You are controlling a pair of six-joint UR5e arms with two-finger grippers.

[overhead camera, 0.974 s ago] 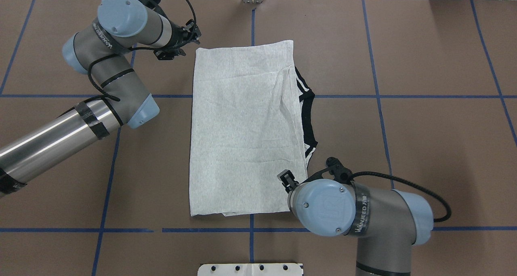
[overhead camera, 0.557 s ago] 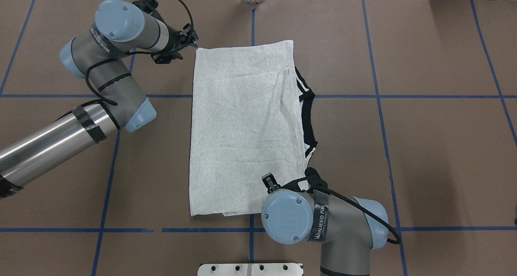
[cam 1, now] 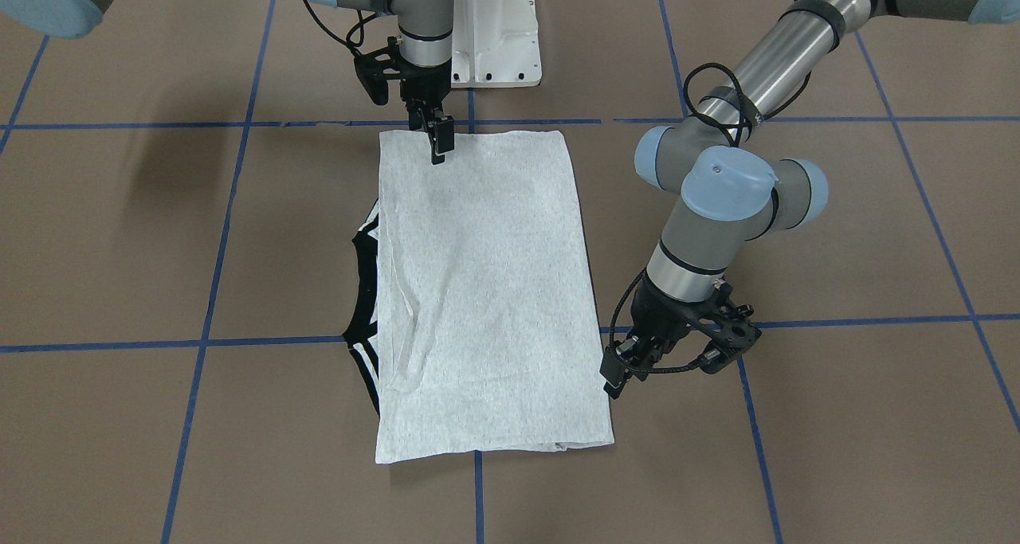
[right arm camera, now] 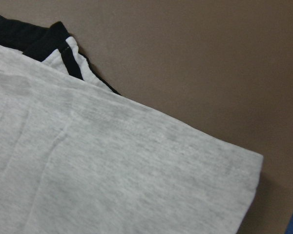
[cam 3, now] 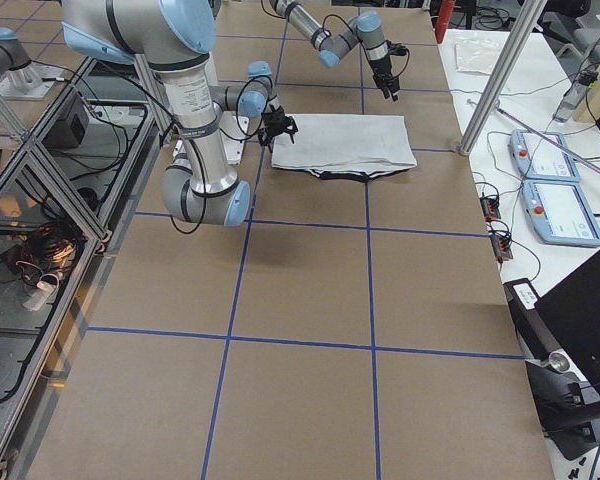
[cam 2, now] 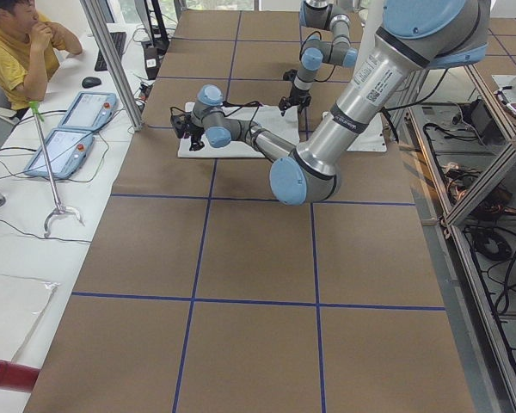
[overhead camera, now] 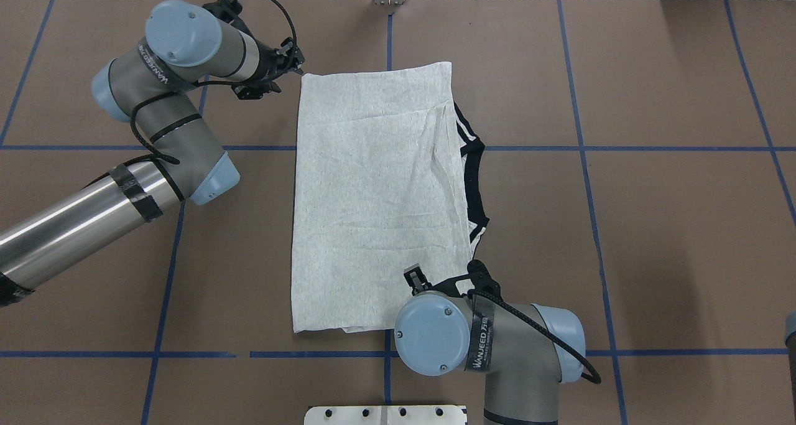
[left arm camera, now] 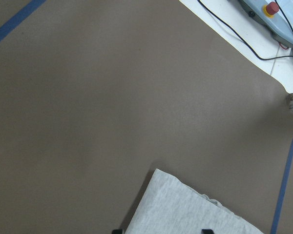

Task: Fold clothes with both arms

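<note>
A grey shirt (overhead camera: 379,201) lies flat in the middle of a brown table (overhead camera: 653,226) marked with blue tape lines (overhead camera: 584,163). It is folded into a long rectangle that runs away from the robot's white base (cam 1: 494,42). A black striped collar (overhead camera: 476,182) pokes out from under the long edge on the robot's right.

The left gripper (cam 1: 613,381) hangs low at the far corner of the shirt on the robot's left, just beside the cloth edge. In its wrist camera, two fingertips (left arm camera: 207,230) show at the bottom edge, set wide apart (so the fingers are open). The shirt corner lies on the table between and ahead of them.

The right gripper (cam 1: 439,144) points down over the shirt's near corner on the robot's right, close to the base. Whether it touches the cloth cannot be told, but its fingers are apart. Its wrist camera shows only that corner of grey cloth, a bit of black trim and bare table.
</note>
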